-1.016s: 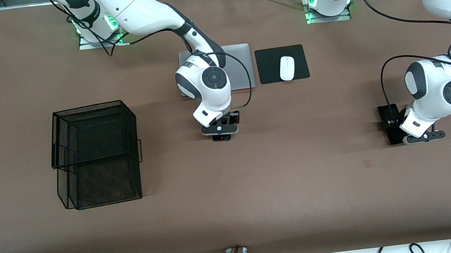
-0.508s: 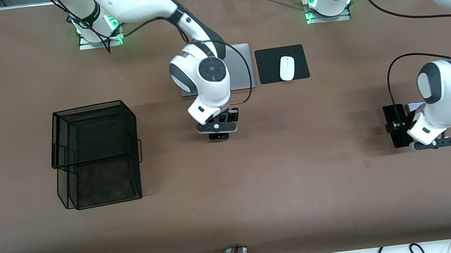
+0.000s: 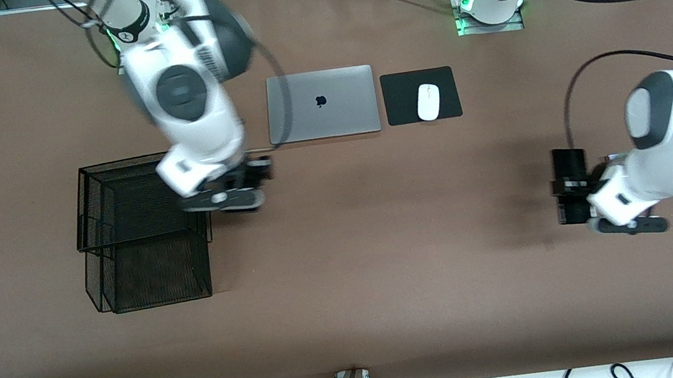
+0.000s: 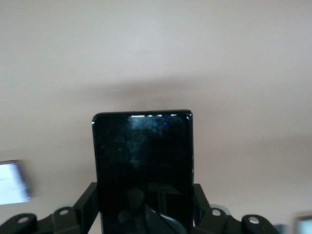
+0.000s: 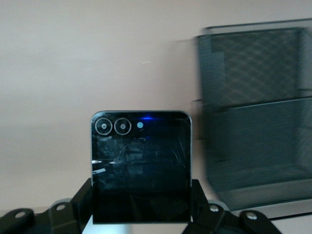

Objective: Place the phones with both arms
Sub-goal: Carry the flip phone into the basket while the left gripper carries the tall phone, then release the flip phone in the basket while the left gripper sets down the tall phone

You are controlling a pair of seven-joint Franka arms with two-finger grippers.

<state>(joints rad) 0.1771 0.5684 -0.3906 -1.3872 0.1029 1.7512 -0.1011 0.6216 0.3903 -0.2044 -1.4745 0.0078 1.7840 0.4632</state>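
Two phones ride clamped upright for dropping into the mesh basket (image 3: 141, 234): my right gripper (image 3: 227, 198), over its edge, pinches the flip phone (image 5: 141, 165); my left gripper (image 3: 592, 207), well away, pinches the black slab (image 4: 142, 170).

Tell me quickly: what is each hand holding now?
Left hand: shut on the slim black phone.
Right hand: shut on the black flip phone.

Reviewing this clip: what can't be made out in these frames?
- Flip phone: front view, hidden under the motion-blurred right gripper over the mesh basket rim.
- Black slab phone: left wrist view, lower end cut off by the frame edge.
- Pale phone: left wrist view, blurred, cut by the edge.
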